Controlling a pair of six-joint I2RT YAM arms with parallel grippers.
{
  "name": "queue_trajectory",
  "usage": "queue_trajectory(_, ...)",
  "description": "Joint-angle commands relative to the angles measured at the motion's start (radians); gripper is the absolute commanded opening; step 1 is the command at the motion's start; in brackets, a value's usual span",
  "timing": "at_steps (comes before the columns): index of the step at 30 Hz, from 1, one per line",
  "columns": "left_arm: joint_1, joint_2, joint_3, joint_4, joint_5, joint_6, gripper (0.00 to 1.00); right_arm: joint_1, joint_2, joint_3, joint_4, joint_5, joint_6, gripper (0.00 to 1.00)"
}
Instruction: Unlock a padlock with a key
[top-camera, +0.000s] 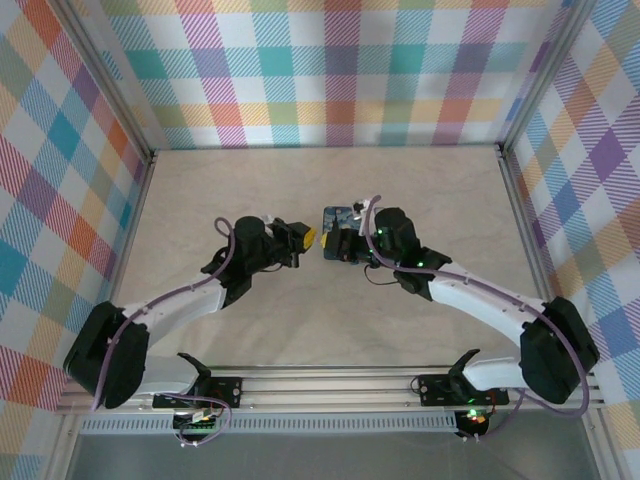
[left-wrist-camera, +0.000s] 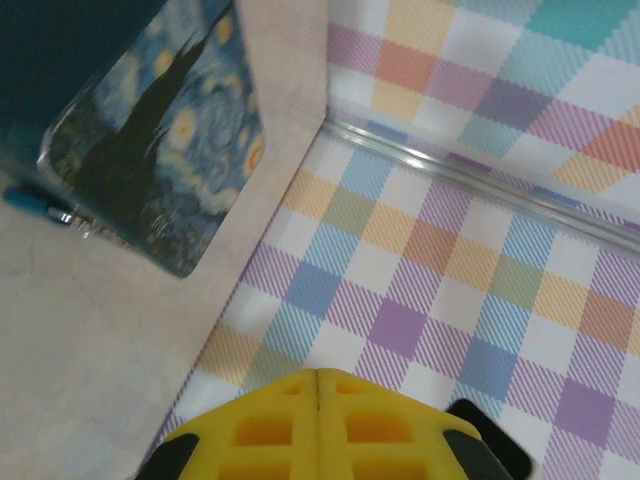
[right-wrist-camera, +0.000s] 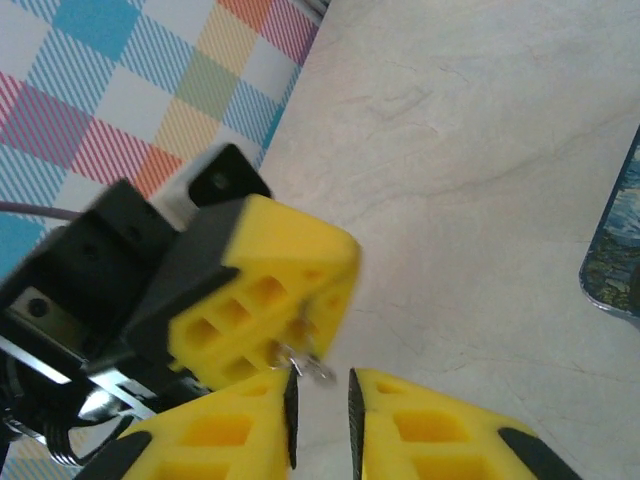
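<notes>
Looking nearest, we find the left end effector pressed closed and the right end effector narrowly parted above the surface, the key a metal speck at both tips; whose grip, we cannot tell. Farther off, the padlock lies against the tin.

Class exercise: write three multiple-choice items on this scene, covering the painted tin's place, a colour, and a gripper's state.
1. Where is the dark-blue rectangular tin with the starry-night painting? A at the middle of the pale table, beside the left gripper; B against the back wall; C on the base rail.
2. What colour are the left gripper's fingers? A red; B yellow; C green.
3. How do those fingers stand? A wide apart; B pressed together; C around the tin.
Key: 1A, the top view shows it there; 2B, the left wrist view shows yellow; 3B, only a seam parts them.
</notes>
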Motion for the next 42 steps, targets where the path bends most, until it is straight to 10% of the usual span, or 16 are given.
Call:
queue_trajectory(1,-0.002,-0.106,0.084,-0.100,-0.103,0.308,0.00,-0.038,-0.069,-0.035,0.066,-0.091,-0.019,0.34)
queue_trajectory(8,-0.028,-0.245,0.150,-0.054,-0.084,0.795,0.00,-0.077,-0.171,-0.064,0.245,-0.294,-0.023,0.59)
queue_trajectory(15,-0.038,-0.221,0.168,0.087,0.063,0.884,0.00,-0.073,-0.163,-0.004,0.471,-0.423,0.048,0.70)
queue_trajectory(42,-0.107,-0.165,0.180,0.162,-0.002,0.869,0.00,-0.011,-0.068,-0.003,0.563,-0.277,0.092,0.40)
